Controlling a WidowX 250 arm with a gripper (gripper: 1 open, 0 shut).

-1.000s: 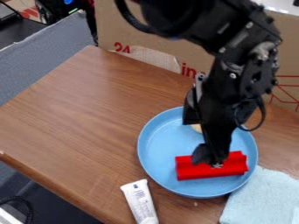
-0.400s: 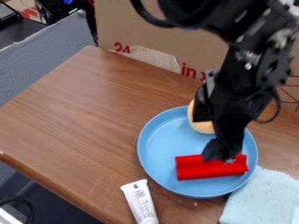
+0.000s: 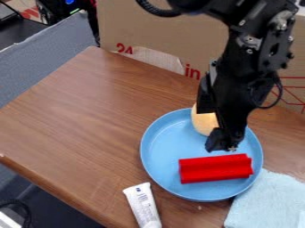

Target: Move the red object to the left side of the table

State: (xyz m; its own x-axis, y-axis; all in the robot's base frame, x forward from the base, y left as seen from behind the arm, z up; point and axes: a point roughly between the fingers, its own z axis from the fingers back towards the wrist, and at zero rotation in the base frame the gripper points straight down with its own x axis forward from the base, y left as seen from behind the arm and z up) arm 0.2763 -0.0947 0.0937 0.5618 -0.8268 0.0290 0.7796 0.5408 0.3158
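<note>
The red object [image 3: 216, 167], a long red block, lies flat in the front right part of a blue plate [image 3: 161, 147] at the table's right. My gripper [image 3: 222, 139] hangs just above and behind the block, pointing steeply down. Its dark fingers stand open with nothing between them. Behind the gripper, a tan rounded thing [image 3: 204, 122] rests at the plate's back edge, partly hidden by the arm.
A white tube [image 3: 143, 205] lies at the table's front edge. A light blue cloth [image 3: 269, 203] sits at the front right corner. A cardboard box [image 3: 155, 31] stands along the back. Bare wooden tabletop [image 3: 84, 107] stretches across the left side.
The gripper has lifted off the red block and drawn back a little. The block stays lying in the plate.
</note>
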